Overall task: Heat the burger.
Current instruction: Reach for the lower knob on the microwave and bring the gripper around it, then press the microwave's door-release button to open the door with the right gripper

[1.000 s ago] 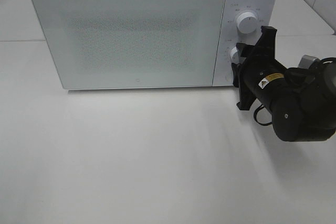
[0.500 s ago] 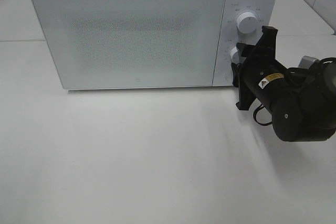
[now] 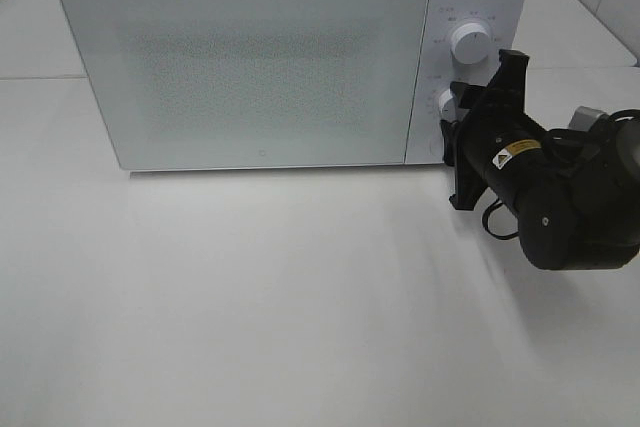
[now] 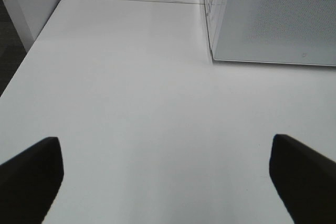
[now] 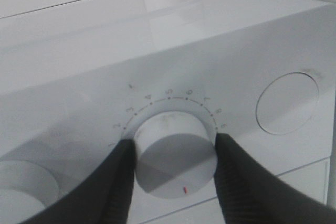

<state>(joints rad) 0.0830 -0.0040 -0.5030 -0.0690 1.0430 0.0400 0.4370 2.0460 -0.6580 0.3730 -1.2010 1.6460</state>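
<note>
Black hand (image 5: 174,148) still grips knob (image 5: 173,169).

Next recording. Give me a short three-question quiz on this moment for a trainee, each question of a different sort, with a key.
1. True or false: the microwave door stands open.
2. The right pincer is closed on: A a cup; B the lower dial; C a plate.
3. Fill in: the left pincer is open over the table and holds ____.
Key: 1 false; 2 B; 3 nothing.
</note>
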